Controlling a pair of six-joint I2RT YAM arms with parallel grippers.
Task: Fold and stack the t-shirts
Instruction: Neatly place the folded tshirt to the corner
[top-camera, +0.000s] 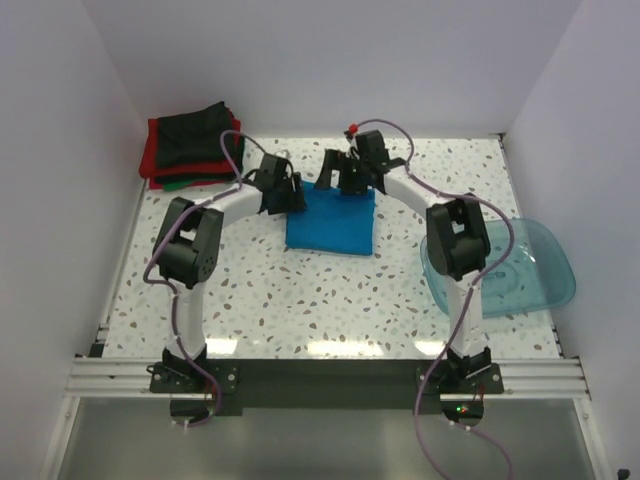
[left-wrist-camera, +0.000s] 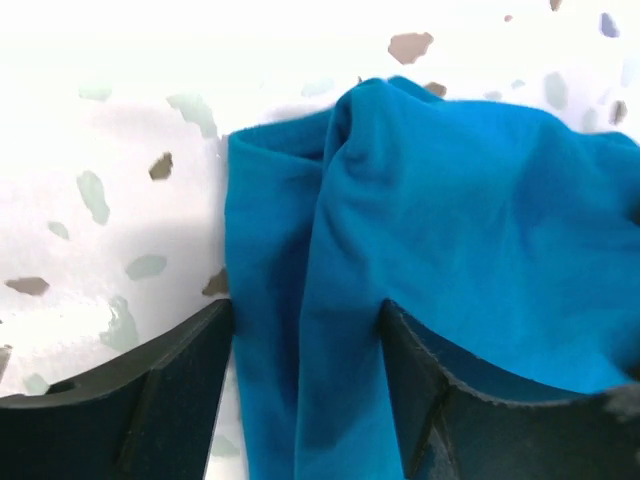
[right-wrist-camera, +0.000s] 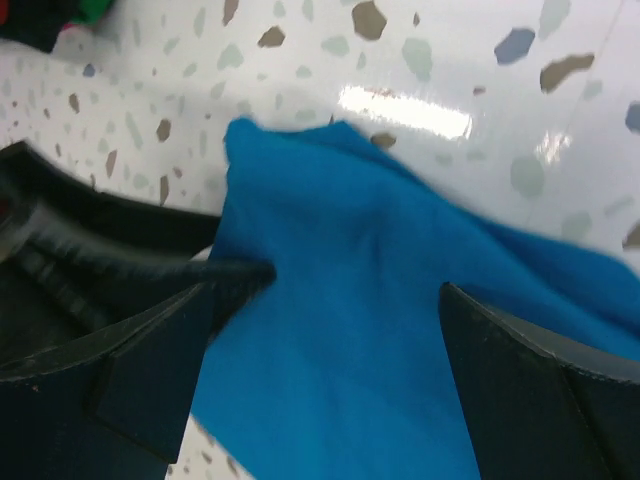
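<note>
The bright blue t-shirt (top-camera: 331, 221) lies folded into a rectangle in the middle of the table. My left gripper (top-camera: 290, 196) is at its far left corner; in the left wrist view my left gripper (left-wrist-camera: 305, 330) has its fingers apart around a bunched ridge of the blue t-shirt (left-wrist-camera: 450, 200). My right gripper (top-camera: 345, 182) is at the shirt's far edge; in the right wrist view my right gripper (right-wrist-camera: 350, 300) has its fingers wide apart over flat blue cloth (right-wrist-camera: 340, 340). A stack of folded dark and red t-shirts (top-camera: 192, 146) sits at the back left corner.
A translucent blue-green plastic tub (top-camera: 525, 268) stands at the right edge, beside the right arm. White walls close in the back and both sides. A dark part of the left arm (right-wrist-camera: 90, 250) shows at the left of the right wrist view.
</note>
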